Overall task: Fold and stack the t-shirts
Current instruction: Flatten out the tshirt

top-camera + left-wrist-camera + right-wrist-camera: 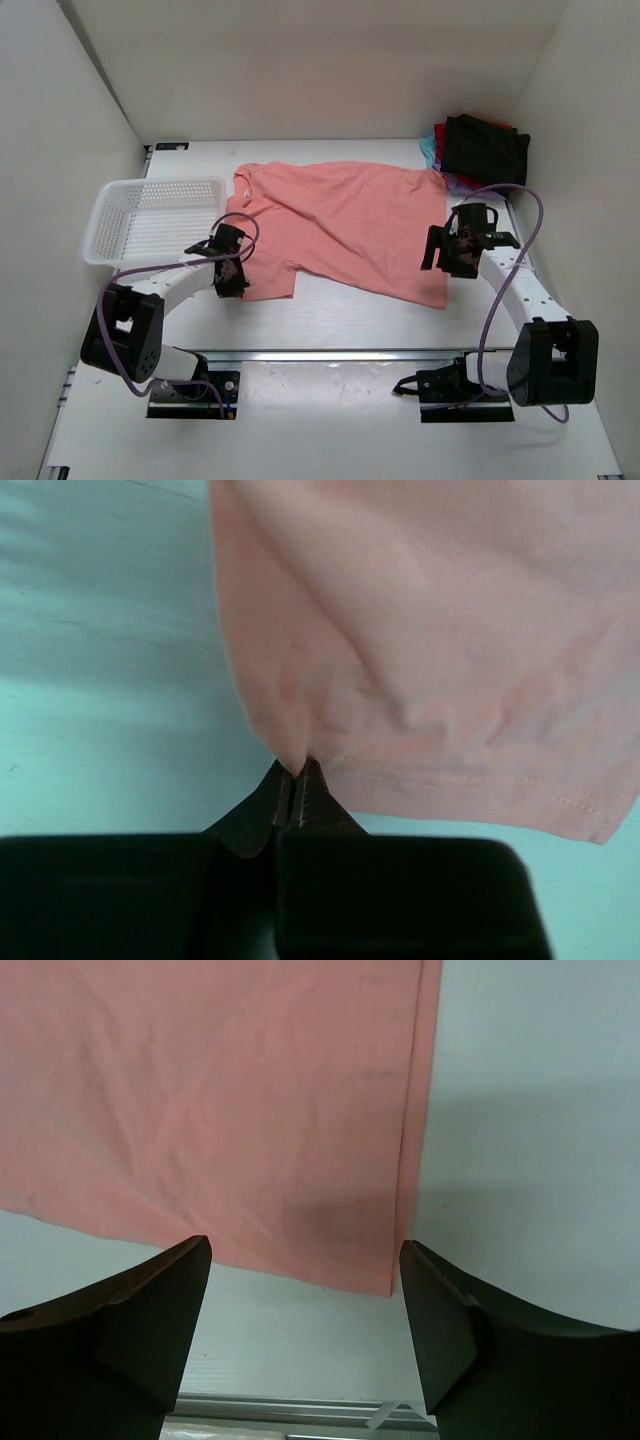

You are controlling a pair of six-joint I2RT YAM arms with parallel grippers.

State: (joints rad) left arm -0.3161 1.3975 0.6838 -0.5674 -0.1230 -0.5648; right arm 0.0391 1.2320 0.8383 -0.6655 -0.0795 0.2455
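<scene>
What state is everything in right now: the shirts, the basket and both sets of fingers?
pink t-shirt: spread out on the table, wrinkled, unfolded.
folded shirts: stacked at the far right corner.
basket: upright, beside the shirt.
left fingers: shut on the pink t-shirt's edge.
right fingers: open, holding nothing.

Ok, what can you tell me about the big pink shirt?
The pink t-shirt is soft, wrinkly cloth with stitched hems, lying spread flat on the white table, collar toward the basket. The left hand is shut, pinching one sleeve's edge. The right hand hangs open over the bottom corner, not gripping it.
</scene>
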